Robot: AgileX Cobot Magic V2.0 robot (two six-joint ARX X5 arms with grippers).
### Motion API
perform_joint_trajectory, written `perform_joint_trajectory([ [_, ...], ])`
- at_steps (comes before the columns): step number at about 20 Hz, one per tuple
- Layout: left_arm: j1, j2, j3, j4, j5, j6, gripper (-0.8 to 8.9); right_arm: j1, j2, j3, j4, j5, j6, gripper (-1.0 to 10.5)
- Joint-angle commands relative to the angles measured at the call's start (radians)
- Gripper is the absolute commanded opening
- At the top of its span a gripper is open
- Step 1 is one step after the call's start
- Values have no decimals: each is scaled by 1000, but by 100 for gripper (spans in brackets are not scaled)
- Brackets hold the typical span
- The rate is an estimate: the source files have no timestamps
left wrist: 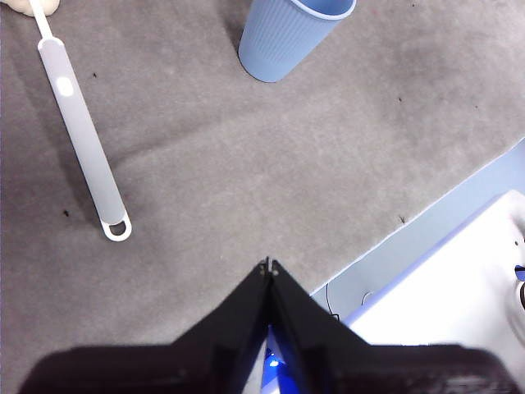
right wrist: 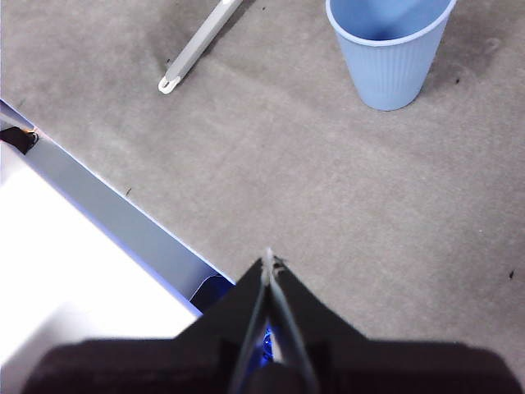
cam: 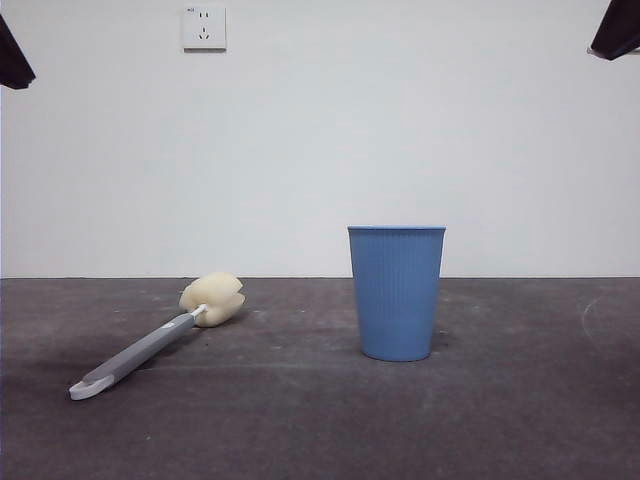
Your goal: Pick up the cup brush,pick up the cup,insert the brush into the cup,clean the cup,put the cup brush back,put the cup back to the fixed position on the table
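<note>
The cup brush (cam: 150, 345) lies flat on the table (cam: 300, 420) at the left, its cream sponge head (cam: 213, 298) toward the wall and its white looped end nearest the camera. The blue ribbed cup (cam: 397, 292) stands upright right of centre, empty. In the left wrist view the cup brush (left wrist: 82, 144) and cup (left wrist: 287, 37) lie well ahead of my left gripper (left wrist: 268, 267), which is shut and holds nothing. My right gripper (right wrist: 268, 258) is shut and empty too, with the cup (right wrist: 390, 49) and the brush handle (right wrist: 197, 49) far ahead. Both arms show only as dark tips at the front view's top corners.
A white wall with a socket (cam: 204, 27) rises behind the table. The table's front edge and a white surface beyond it (left wrist: 459, 287) show in both wrist views, close to the grippers.
</note>
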Motion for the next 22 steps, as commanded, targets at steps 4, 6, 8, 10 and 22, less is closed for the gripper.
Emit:
perform_joint_trajectory([
  [4,-1,-1,-6,1,-2,14,-3,2,-1,2,5,5,-3,4],
  [6,-1,-1,-6,1,-2,14,-3,2,-1,2,5,5,-3,4],
  [8,-1,-1,-6,1,-2,14,-3,2,-1,2,5,5,-3,4],
  [10,-1,-1,-6,1,-2,14,-3,2,-1,2,5,5,-3,4],
  [22,10,-11,-6,170,-80,227,-3,2,-1,2,4,4,-3,4],
])
